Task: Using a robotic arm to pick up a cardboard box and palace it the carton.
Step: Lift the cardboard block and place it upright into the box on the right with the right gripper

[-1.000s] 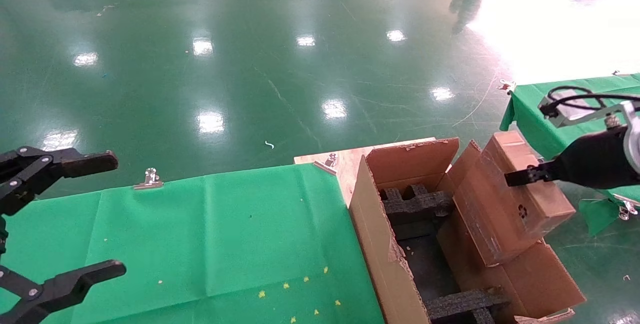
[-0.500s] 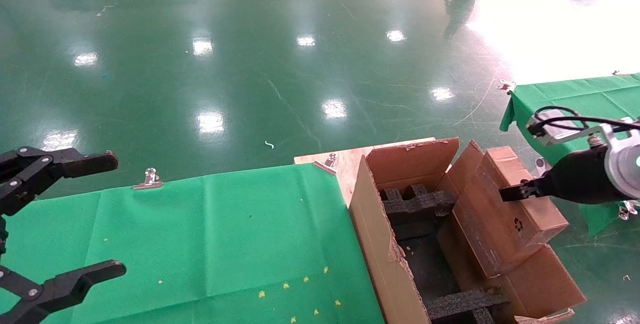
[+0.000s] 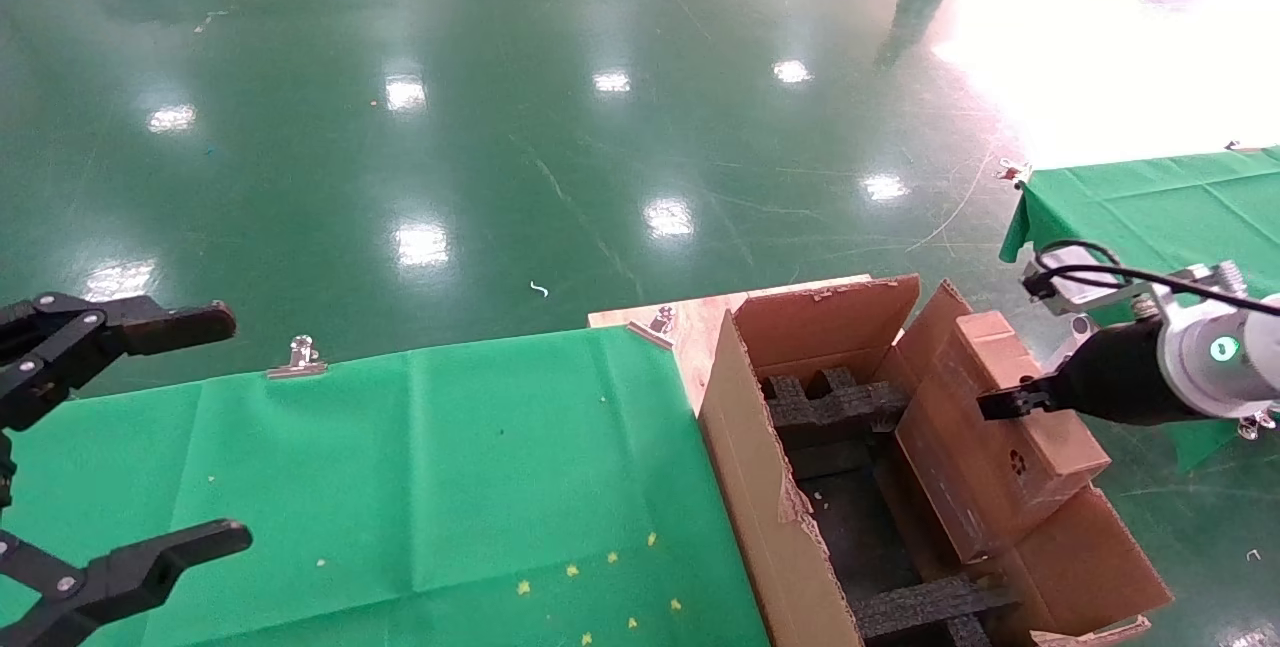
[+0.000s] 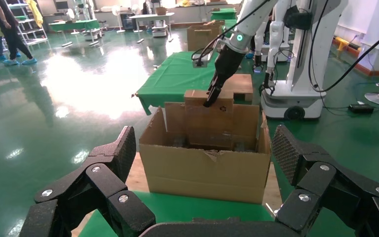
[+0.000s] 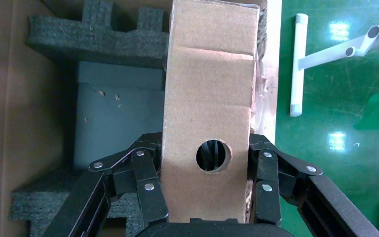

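Note:
My right gripper (image 3: pixel 1000 401) is shut on the slim brown cardboard box (image 3: pixel 985 437), which it holds tilted over the right side of the carton (image 3: pixel 745 467). The box's lower end is inside the carton against its right wall. In the right wrist view the fingers (image 5: pixel 148 182) clamp both sides of the box (image 5: pixel 209 94), which has a round hole in its near face. Black foam spacers (image 5: pixel 96 37) and a dark floor lie below it. The left gripper (image 3: pixel 150 432) hangs open over the green table's left end. It faces the carton (image 4: pixel 205 170) from a distance.
A green cloth covers the table (image 3: pixel 420 467), held by metal clips (image 3: pixel 298 357), and a wooden board (image 3: pixel 690 322) lies under the carton. A second green table (image 3: pixel 1150 197) stands at the right behind my right arm. White bracket legs (image 5: pixel 298 64) rest on the floor beside the carton.
My right gripper has carried the cardboard box down and leftward, so it now sits lower in the carton. The left arm has stayed still.

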Controlling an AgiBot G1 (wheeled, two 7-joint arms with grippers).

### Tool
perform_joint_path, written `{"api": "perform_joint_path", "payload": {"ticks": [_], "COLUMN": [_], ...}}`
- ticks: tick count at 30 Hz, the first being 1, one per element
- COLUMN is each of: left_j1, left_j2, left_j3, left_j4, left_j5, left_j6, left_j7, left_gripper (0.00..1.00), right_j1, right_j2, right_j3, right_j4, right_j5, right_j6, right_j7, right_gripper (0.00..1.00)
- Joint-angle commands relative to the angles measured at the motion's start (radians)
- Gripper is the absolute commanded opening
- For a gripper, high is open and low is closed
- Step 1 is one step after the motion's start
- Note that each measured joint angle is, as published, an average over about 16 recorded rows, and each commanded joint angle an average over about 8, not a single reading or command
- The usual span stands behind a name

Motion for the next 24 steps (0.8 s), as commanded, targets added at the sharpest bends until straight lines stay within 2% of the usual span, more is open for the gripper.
{"api": "perform_joint_path", "payload": {"ticks": [1,24], "left_j1": [0.000,0.000], "left_j2": [0.000,0.000], "left_j3": [0.000,0.000], "left_j4": [0.000,0.000], "left_j5": [0.000,0.000], "left_j6": [0.000,0.000], "left_j7": [0.000,0.000], "left_gripper": [1.00,1.00], "right_j1": [-0.013,-0.145], "right_j2": [-0.005,-0.058], "right_j3": [-0.005,-0.047], "right_j4": [0.000,-0.071], "right_j5": [-0.008,0.006], "right_j6": [0.012,0.104], "right_j7": [0.014,0.068], "right_gripper": [0.00,0.00]}}
